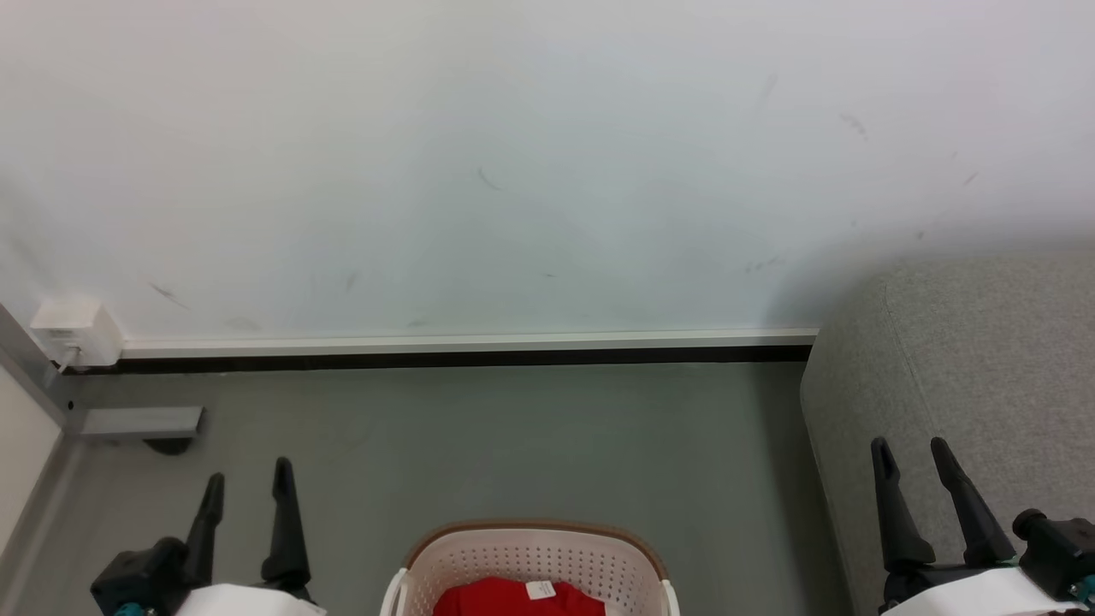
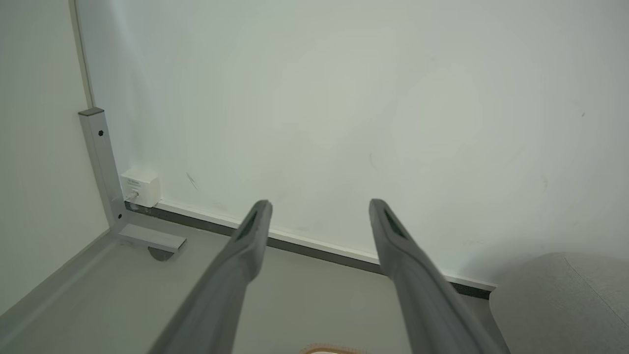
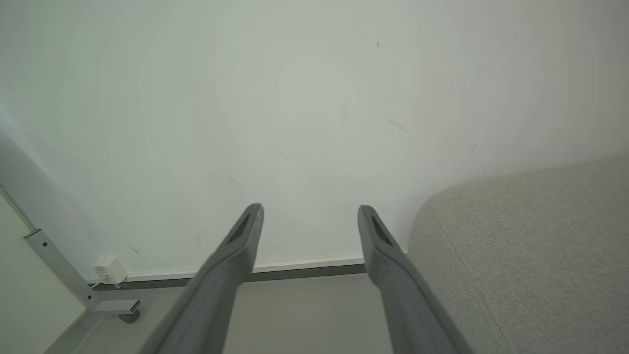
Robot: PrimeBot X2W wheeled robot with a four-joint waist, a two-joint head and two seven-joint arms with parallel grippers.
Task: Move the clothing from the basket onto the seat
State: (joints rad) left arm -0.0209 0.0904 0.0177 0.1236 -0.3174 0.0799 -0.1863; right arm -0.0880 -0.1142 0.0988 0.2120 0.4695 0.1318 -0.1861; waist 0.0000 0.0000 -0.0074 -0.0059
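Note:
The cream basket [image 1: 479,560] with a brown rim sits on the floor at the bottom centre of the head view, and a sliver of its rim [image 2: 334,350] peeks into the left wrist view. Red clothing [image 1: 505,601] with a white tag lies inside it. The grey seat [image 1: 967,359] fills the right side, also seen as the seat [image 2: 565,300] and the seat [image 3: 530,255] in the wrist views. My left gripper [image 1: 248,483] hovers open left of the basket, as the left gripper [image 2: 319,204] shows. My right gripper [image 1: 911,449] is open in front of the seat, and the right gripper [image 3: 309,209] holds nothing.
A white wall with a pale skirting board [image 1: 462,342] runs across the back. A white wall box [image 1: 77,329] and a grey metal frame foot [image 1: 141,422] stand at the far left corner. Grey floor [image 1: 513,436] lies between the basket and the wall.

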